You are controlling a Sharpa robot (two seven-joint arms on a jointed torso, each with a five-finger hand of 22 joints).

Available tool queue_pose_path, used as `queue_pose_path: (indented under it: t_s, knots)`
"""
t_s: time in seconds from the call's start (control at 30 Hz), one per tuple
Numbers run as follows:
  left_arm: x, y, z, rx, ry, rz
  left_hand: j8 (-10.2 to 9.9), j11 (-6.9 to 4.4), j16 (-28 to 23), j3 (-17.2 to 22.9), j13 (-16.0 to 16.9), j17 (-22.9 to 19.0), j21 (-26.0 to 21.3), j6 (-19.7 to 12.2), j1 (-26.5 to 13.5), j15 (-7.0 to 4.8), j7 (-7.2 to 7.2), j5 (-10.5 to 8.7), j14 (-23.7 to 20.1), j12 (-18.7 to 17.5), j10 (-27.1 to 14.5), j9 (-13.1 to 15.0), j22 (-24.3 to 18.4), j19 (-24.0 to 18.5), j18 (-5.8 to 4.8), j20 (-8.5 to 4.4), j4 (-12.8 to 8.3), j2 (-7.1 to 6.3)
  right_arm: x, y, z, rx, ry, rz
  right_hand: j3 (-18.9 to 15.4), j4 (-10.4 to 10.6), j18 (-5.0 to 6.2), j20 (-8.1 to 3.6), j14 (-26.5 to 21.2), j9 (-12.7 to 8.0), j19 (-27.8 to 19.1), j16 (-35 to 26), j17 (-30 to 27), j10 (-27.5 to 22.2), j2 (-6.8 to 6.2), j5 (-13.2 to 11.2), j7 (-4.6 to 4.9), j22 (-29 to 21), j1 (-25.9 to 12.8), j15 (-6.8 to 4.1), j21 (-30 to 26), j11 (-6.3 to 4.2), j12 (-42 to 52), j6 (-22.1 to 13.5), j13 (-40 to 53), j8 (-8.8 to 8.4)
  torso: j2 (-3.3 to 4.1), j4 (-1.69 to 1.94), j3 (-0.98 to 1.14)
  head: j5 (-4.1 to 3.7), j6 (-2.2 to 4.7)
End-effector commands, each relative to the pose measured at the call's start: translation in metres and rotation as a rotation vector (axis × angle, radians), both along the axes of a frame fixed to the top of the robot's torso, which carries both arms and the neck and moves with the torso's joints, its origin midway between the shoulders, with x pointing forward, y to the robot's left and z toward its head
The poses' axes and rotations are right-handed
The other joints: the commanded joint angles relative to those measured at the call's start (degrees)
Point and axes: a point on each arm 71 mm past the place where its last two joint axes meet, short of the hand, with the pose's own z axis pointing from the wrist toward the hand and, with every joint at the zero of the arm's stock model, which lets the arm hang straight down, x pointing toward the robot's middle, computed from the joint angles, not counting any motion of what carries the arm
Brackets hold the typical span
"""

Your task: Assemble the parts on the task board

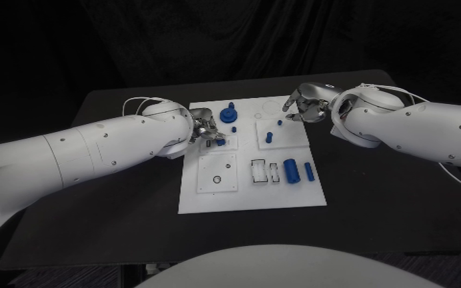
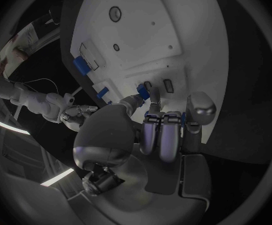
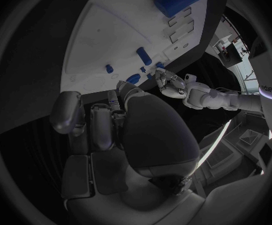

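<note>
White task board [image 1: 250, 198] in the middle of the black tabletop [image 1: 384, 188], filling the centre of the head view.

Left hand [image 1: 204, 132] at the board's left edge, left of centre in the frame, fingers [image 2: 153, 105] curled down onto the board beside a small blue part [image 1: 220, 142]. Same part at the fingertips in the left wrist view [image 2: 142, 89], touching or nearly so; cannot tell whether gripped.

Right hand [image 1: 302, 105] over the board's upper right corner, fingers bent in; cannot tell if anything is pinched between them. Small blue peg [image 1: 280, 122] just below the fingertips, apart from them. Just below and left of it, a short blue cylinder [image 1: 270, 137] standing on the raised square plate [image 1: 293, 143].

Blue knobbed piece [image 1: 230, 114] upright at the board's upper middle, between the two hands and near the left one.

Lower right of the board: a thick blue cylinder [image 1: 290, 169] and a thinner blue rod [image 1: 309, 171] lying side by side, right of the rectangular slots [image 1: 258, 170]. Lower left of the board: a second square plate [image 1: 217, 171] with a small hole.

Nothing between either hand and its nearest part.
</note>
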Motion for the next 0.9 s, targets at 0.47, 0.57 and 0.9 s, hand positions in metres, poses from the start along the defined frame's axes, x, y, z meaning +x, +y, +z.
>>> queue_pose_path:
  t_s: [0.47, 0.57, 0.9]
  knots:
    - [-0.0013, 0.0001, 0.0003, -0.027, -0.014, -0.005, 0.1, -0.67, -0.2, 1.5, 15.1, 13.0, -0.4, 1.2, -0.4, -0.62, -0.33, 0.1, 5.1, 0.2, 6.0, 0.8, 0.3, 0.3, 0.02, -0.54, -0.7, -0.71, -0.0001, -0.0021, -0.0031, -0.017, 0.022, -0.015, 0.4, -0.3, 1.08, -0.12, 1.8, -0.1, -0.6, -0.5, -0.3, -0.5, -0.02, 0.3, 0.2, 7.4, 0.7, 0.3, -0.6, 0.0, -0.4, 0.1, 3.5, -0.43, -0.03, 0.1, -0.06, 0.28, -0.01]
    - [-0.0008, 0.0019, 0.0006, -0.031, -0.02, -0.002, 0.1, -0.69, -0.2, 1.6, 15.1, 13.0, -0.4, 1.1, -0.4, -0.65, -0.35, 0.16, 5.1, 0.2, 6.0, 0.8, 0.3, 0.3, 0.02, -0.57, -0.8, -0.82, -0.0002, -0.0022, -0.0032, -0.017, 0.023, -0.016, 0.4, -0.3, 1.08, -0.12, 1.8, -0.1, -0.6, -0.5, -0.3, -0.5, -0.03, 0.3, 0.2, 7.4, 0.7, 0.3, -0.6, -0.01, -0.4, 0.1, 3.5, -0.45, -0.02, 0.08, -0.09, 0.29, -0.01]
    - [0.0006, 0.007, 0.0011, -0.038, -0.03, 0.007, -0.1, -0.7, -0.3, 1.9, 15.1, 12.9, -0.5, 1.0, -0.4, -0.68, -0.34, 0.22, 5.0, 0.2, 6.0, 0.9, 0.3, 0.3, 0.03, -0.61, -1.0, -1.02, -0.0003, -0.0027, -0.0038, -0.019, 0.026, -0.016, 0.5, -0.4, 1.11, -0.12, 1.8, -0.2, -0.7, -0.6, -0.4, -0.5, -0.08, 0.3, 0.21, 7.4, 0.8, 0.29, -0.8, -0.03, -0.4, 0.0, 3.5, -0.53, -0.03, 0.13, -0.04, 0.2, -0.01]
